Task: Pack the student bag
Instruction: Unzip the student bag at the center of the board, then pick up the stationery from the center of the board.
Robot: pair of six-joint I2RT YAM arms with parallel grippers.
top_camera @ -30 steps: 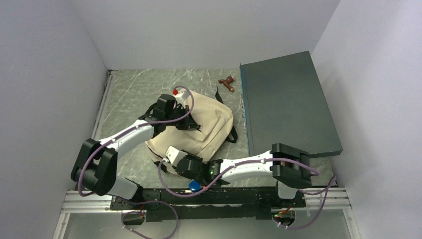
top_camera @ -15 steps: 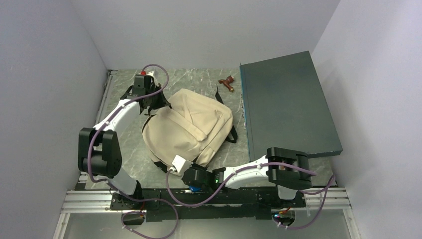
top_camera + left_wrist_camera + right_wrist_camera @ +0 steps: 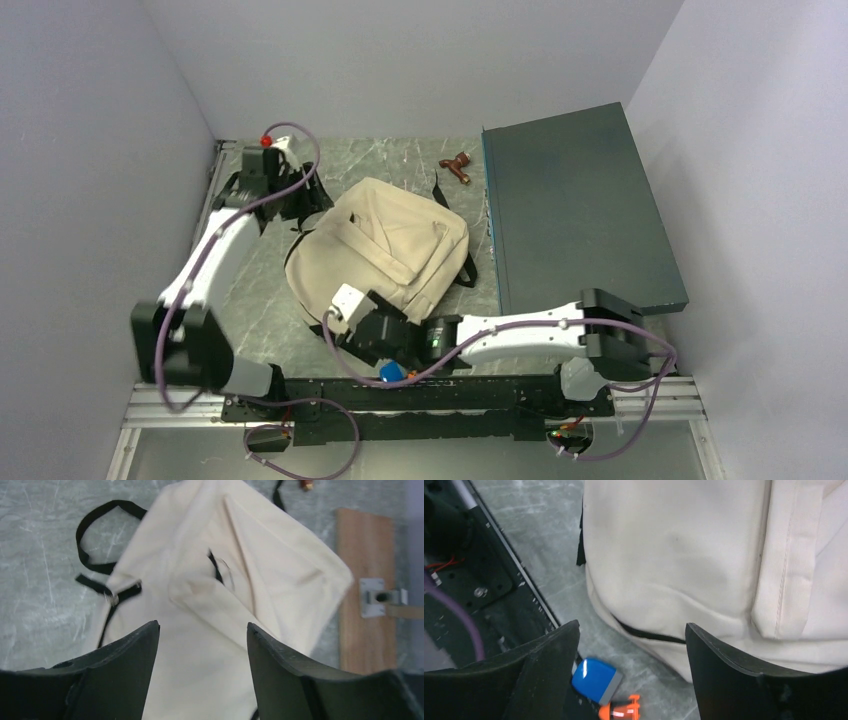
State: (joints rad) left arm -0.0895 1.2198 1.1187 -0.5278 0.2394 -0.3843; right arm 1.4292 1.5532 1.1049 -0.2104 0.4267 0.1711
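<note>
Roughly mid-table, the student bag lies flat on the marbled table, just left of the dark teal box. The left gripper hangs beside its far-left corner, jaws spread and empty. The right gripper sits at its near edge, likewise parted, holding nothing.

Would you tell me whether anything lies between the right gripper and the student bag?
Nothing visible does. The right gripper is open, and the student bag shows its cream fabric straight ahead of it. A small blue object lies on the table nearer the camera, off that line.
</note>
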